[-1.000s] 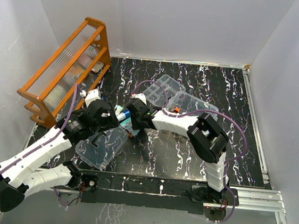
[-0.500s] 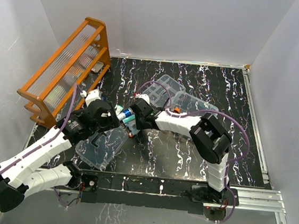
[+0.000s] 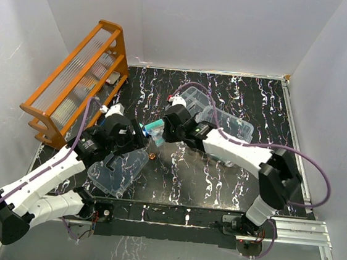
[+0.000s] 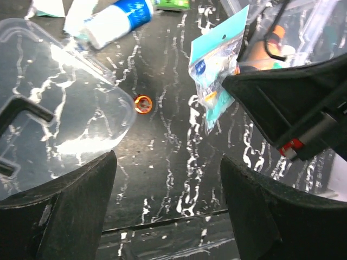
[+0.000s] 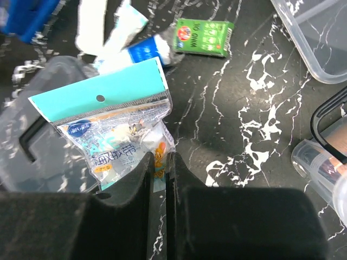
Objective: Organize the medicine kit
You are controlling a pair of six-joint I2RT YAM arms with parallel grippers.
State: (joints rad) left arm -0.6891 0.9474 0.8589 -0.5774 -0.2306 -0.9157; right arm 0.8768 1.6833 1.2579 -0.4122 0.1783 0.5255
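Packet (image 5: 111,127) now raised, right gripper (image 5: 160,161) pinching it

The top external camera looks steeply down from above the near edge onto the whole table (image 3: 187,181). The wrist cameras look past the left tool (image 4: 167,162) and right tool (image 5: 159,162), close above the table. All three views share the teal-topped packet (image 3: 154,128) and clear lid (image 3: 118,171).

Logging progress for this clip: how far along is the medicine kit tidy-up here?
Done: the clear plastic lid with dark handle is off, lying on the black marbled table. In hand: the right gripper is shut on a teal-topped clear packet, lifted up; the left gripper is open and empty. Left: the small green carton and blue-and-white tube lie loose outside the clear plastic box.
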